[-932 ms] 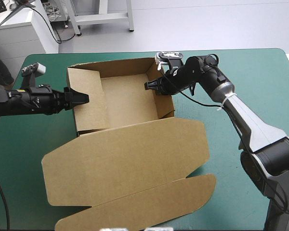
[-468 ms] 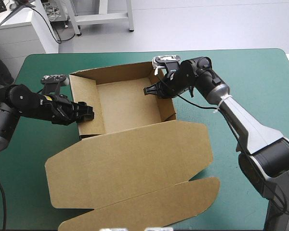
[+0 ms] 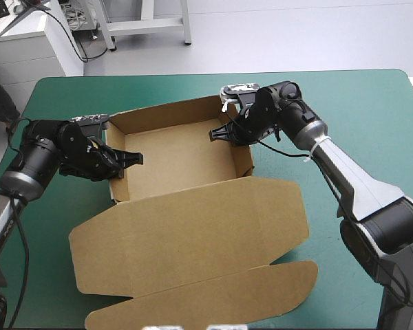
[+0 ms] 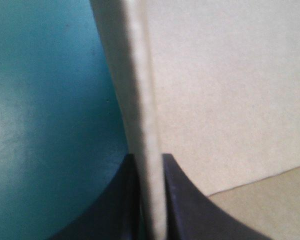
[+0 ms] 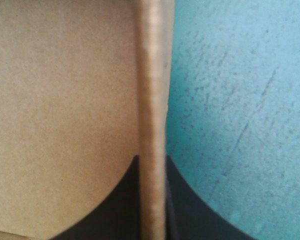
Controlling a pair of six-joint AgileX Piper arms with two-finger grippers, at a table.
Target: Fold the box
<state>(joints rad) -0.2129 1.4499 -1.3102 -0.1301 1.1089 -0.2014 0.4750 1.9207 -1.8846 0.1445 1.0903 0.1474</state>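
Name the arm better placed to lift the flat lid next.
Right, narrowly. The left gripper and right gripper are each shut midway along a side wall of the box, but the right arm runs close beside the lid; the left arm lies farther from it.

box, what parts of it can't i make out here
High view: the front flap of the box runs off the bottom edge.
Left wrist view: a blurred wall edge, pinched in the left gripper, and part of the inside show; most of the rest is out of frame.
Right wrist view: likewise, a wall edge in the right gripper and part of the inside show.
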